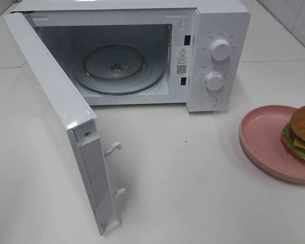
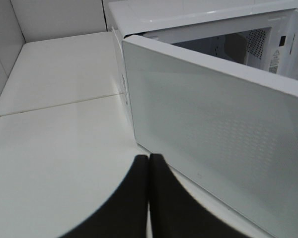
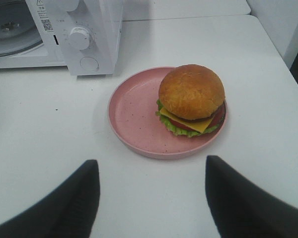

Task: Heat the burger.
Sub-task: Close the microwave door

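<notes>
With the microwave [image 1: 142, 56] door [image 1: 61, 127] already swung open, the right tool [image 3: 151, 198] is hovering wide and empty near the burger [image 3: 191, 99], which is sitting on the right side of a speckled pink plate [image 3: 134, 116] on the smooth white desk [image 1: 193, 193]; next, I judge, a gentle grasp around the soft domed bun. The left tool [image 2: 149, 198] is resting pinched together, holding nothing.
</notes>
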Available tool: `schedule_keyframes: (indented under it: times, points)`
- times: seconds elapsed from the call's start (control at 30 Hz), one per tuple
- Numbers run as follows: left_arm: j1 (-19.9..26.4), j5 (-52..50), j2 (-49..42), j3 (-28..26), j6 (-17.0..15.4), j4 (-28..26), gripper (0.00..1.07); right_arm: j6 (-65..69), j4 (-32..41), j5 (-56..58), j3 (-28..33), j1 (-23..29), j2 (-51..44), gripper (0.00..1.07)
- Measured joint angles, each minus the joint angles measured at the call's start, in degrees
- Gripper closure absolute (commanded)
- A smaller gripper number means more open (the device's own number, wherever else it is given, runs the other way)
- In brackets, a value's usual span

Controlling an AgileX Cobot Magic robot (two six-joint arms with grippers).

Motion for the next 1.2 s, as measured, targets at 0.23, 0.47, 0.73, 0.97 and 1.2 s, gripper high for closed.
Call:
schedule_keyframes:
  times: [0.23,0.47,0.73,0.97,1.2]
  points:
    - [0.0,-10.3,17.6,0.7,0.6,-1.5,1.06,0.0,0.0,0.0,0.0,0.0,0.0,0.48]
    - [0.0,-20.6,35.2,0.7,0.6,-3.6,1.06,0.0,0.0,0.0,0.0,0.0,0.0,0.48]
    - [0.0,-34.4,54.8,0.5,0.7,-4.6,1.06,0.0,0.0,0.0,0.0,0.0,0.0,0.48]
    - [0.0,-36.3,66.3,-5.0,0.7,-5.6,1.06,0.0,0.0,0.0,0.0,0.0,0.0,0.48]
    - [-2.9,-37.8,73.1,-9.0,0.7,-5.7,1.06,0.0,0.0,0.0,0.0,0.0,0.0,0.48]
